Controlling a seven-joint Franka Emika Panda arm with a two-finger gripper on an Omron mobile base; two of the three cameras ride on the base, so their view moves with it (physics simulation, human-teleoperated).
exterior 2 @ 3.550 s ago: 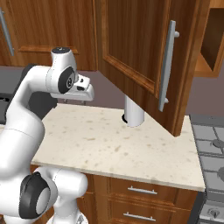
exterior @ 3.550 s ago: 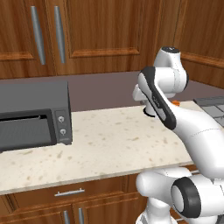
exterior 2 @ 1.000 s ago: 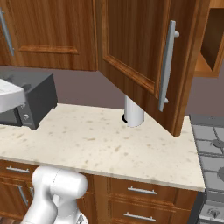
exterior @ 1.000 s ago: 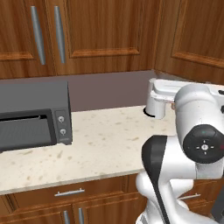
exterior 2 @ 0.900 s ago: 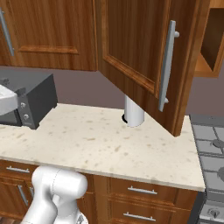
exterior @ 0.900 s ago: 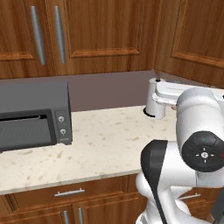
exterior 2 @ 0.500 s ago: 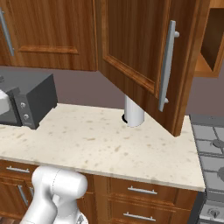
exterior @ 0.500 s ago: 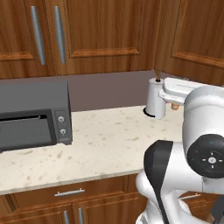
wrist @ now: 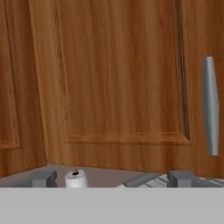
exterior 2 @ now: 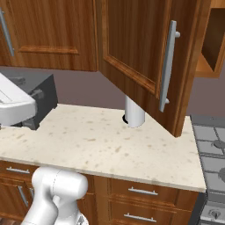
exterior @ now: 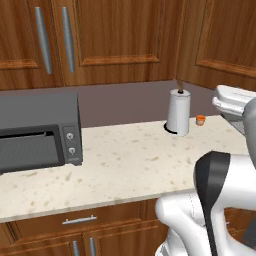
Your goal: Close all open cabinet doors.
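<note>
Your fingers (wrist: 43, 179) stand wide apart at the bottom of the hand view, one grey tip on each side, and nothing sits between them: the gripper (wrist: 111, 179) is empty and touching nothing. Straight ahead of it is the open cabinet door (wrist: 118, 78), its raised panel facing the camera and its silver bar handle (wrist: 211, 105) near the right edge. From the right base view you can see how far that door (exterior 2: 145, 57) swings out over the counter (exterior 2: 101, 140), with the open cabinet box showing at the upper right and a white canister (exterior 2: 134, 112) standing on the counter below it. In the left base view the two wall doors (exterior: 100, 40) above the toaster oven (exterior: 35, 132) look shut already.

You seem to be in the approach step, lined up on the door but not yet in contact. The next move calls for bringing the hand forward onto the outer face, on the handle side away from the hinge, then pushing it round until it seats. Watch that the hand passes above the canister.
</note>
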